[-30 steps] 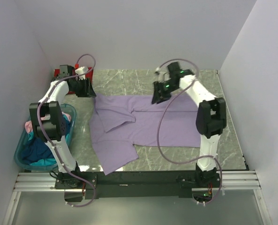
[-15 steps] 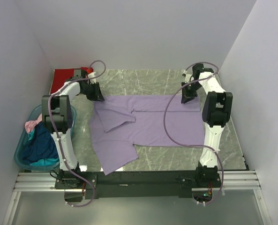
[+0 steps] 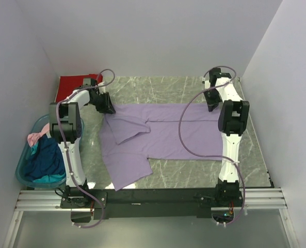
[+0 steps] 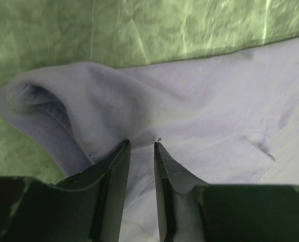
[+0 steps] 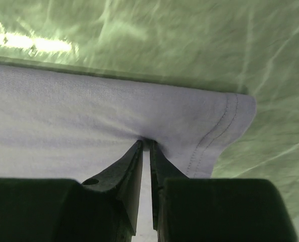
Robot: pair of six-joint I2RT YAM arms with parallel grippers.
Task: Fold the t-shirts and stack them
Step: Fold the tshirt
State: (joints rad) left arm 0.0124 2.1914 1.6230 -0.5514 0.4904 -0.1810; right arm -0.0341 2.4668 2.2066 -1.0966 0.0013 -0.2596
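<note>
Lilac, soft and limp (sagging wherever unsupported, it is judged), the light purple t-shirt (image 3: pixel 168 134) is spread on the table (image 3: pixel 158 88), the narrowed left gripper (image 4: pixel 140 143) still part open at its far left corner, the hem pinched by the nearly closed right gripper (image 5: pixel 145 142).

The light purple t-shirt (image 3: pixel 165 132) is soft matt knit cloth, the table (image 3: pixel 158 88) under it glossy veined stone-look, the tub (image 3: pixel 22 178) left of it translucent plastic.
</note>
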